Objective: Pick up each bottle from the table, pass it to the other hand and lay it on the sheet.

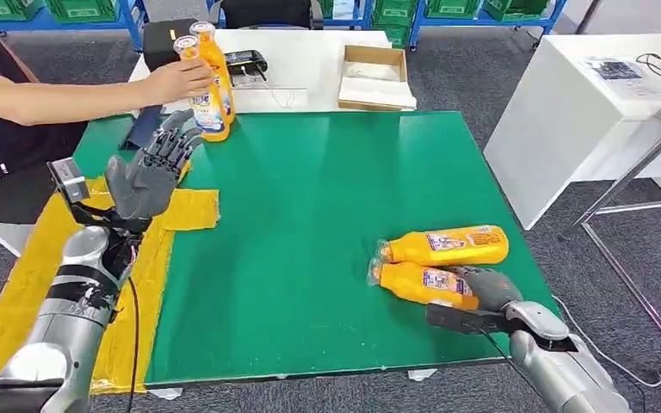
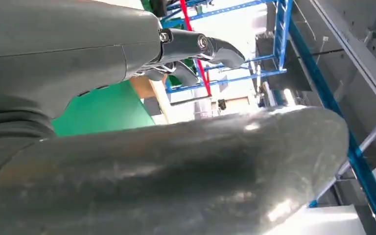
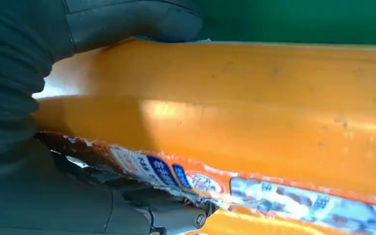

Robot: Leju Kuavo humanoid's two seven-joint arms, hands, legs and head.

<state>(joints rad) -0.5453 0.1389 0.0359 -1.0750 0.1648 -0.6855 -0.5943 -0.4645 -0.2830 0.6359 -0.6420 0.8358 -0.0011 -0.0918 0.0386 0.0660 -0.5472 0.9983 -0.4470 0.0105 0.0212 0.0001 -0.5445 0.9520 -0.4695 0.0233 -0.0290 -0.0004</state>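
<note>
Head view: right hand (image 1: pixel 482 288) grips nearer of two lying orange plastic bottles (image 1: pixel 422 283) on green table mat (image 1: pixel 310 224); second orange bottle (image 1: pixel 447 245) just beyond. Left hand (image 1: pixel 151 172) raised, fingers spread, holding nothing, above yellow sheet (image 1: pixel 191 209). Person's hand (image 1: pixel 176 82) holds two upright orange bottles (image 1: pixel 209 82) at far corner.
Left wrist view: left hand's fingers (image 2: pixel 210 46) apart.
Right wrist view: thumb (image 3: pixel 132 19) pressed on orange bottle.

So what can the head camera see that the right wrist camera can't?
Head view alone: the whole green table, the yellow sheet, the raised left hand, a person's hand holding two upright bottles, and a second lying bottle.

Right wrist view alone: a close look at the label and the thumb against the near bottle.

Both: the right hand on the near bottle, on green table.
</note>
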